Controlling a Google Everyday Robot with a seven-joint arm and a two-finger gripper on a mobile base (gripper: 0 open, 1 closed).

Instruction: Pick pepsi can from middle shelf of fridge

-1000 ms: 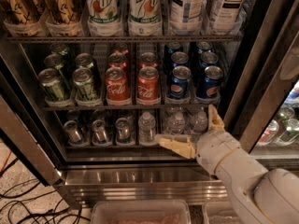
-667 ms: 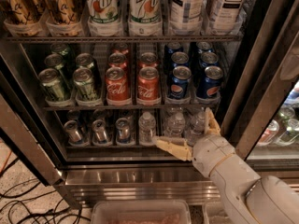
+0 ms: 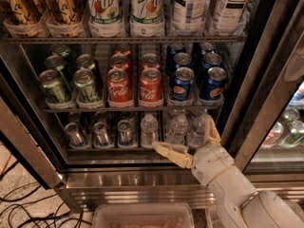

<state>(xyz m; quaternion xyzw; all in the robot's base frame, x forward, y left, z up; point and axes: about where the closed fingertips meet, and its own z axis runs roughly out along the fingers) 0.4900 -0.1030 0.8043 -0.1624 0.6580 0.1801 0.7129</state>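
Several dark blue pepsi cans [image 3: 182,84] stand at the right end of the middle shelf [image 3: 95,109] of the fridge [image 3: 142,180], two in the front row and more behind. My gripper [image 3: 185,136] is open and empty. It is below the middle shelf, in front of the water bottles on the lower shelf, with one finger [image 3: 166,151] pointing left and the other [image 3: 212,129] pointing up towards the right front pepsi can [image 3: 213,84]. It touches no can.
Red Coca-Cola cans [image 3: 151,87] and green cans [image 3: 54,87] share the middle shelf. Other cans [image 3: 147,8] stand on the shelf above, water bottles [image 3: 178,127] and small cans [image 3: 99,134] below. A plastic tray [image 3: 142,216] sits underneath. Cables [image 3: 28,208] lie on the floor at left.
My gripper has shifted slightly left and a little lower in front of the lower shelf. It stays open. The cans have not moved.
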